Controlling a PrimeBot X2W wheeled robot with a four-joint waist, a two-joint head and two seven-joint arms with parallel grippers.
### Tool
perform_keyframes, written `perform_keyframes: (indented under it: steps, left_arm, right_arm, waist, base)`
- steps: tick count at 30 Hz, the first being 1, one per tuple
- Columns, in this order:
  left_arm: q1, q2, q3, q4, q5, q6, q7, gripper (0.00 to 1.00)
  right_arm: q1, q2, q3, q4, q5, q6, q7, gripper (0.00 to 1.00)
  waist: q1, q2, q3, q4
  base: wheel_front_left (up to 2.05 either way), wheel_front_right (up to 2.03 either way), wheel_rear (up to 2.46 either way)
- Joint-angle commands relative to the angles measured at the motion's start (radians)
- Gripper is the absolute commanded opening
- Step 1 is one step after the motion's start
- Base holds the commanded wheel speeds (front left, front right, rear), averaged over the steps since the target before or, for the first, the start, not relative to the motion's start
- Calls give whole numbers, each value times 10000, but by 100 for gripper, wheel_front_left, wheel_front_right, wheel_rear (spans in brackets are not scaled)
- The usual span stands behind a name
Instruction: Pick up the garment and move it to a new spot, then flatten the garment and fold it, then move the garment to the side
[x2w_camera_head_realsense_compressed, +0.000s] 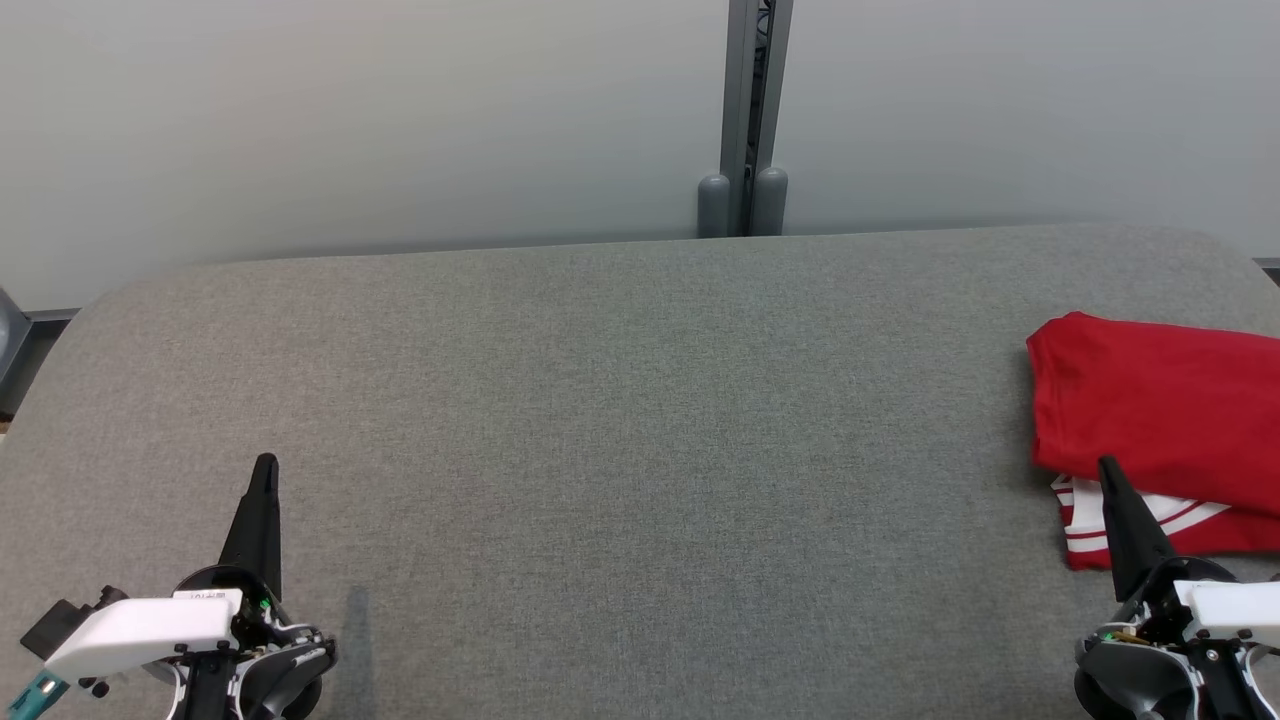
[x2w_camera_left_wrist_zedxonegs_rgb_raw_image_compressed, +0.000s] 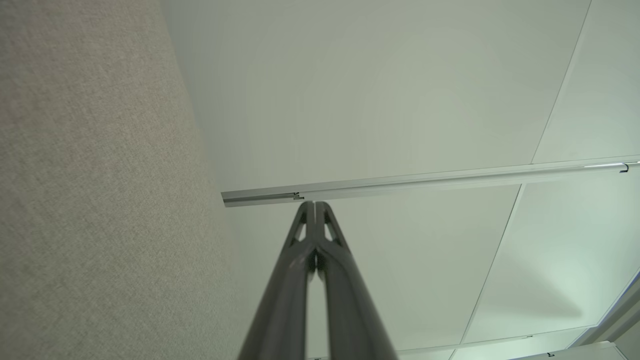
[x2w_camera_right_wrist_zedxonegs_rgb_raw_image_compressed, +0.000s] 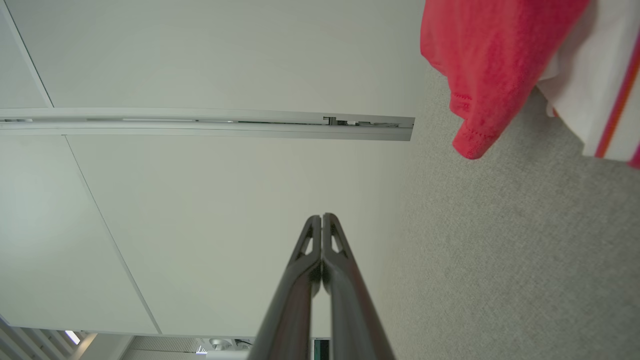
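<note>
Your right hand (x2w_camera_head_realsense_compressed: 1108, 468), pressed together and empty, is sitting just beside the folded red garment (x2w_camera_head_realsense_compressed: 1165, 400); your left hand (x2w_camera_head_realsense_compressed: 265, 465), also together, is hovering well apart.

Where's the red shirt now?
In the head view, the red garment lies folded at the far right of the grey table, next to the right tool.

The folded garment (x2w_camera_head_realsense_compressed: 1160, 420) lies on the table (x2w_camera_head_realsense_compressed: 600, 420) at its right side; the right gripper (x2w_camera_head_realsense_compressed: 1106, 466) sits just before it, the left gripper (x2w_camera_head_realsense_compressed: 266, 464) well apart at the left
</note>
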Motion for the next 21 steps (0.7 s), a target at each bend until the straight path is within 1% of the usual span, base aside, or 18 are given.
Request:
perform_keyframes:
  steps: [1,21]
  left_arm:
    - [-148,44,37,2,-12,-20,34,0]
    - [-148,44,36,2,-13,-20,34,0]
  right_arm:
    - [-88,-41,-10,-29,22,0,33,0]
    - [-88,-41,-10,-29,23,0,32,0]
  waist:
    - [0,0,0,0]
    - [0,0,0,0]
  base:
    - [0,0,0]
    - [0,0,0]
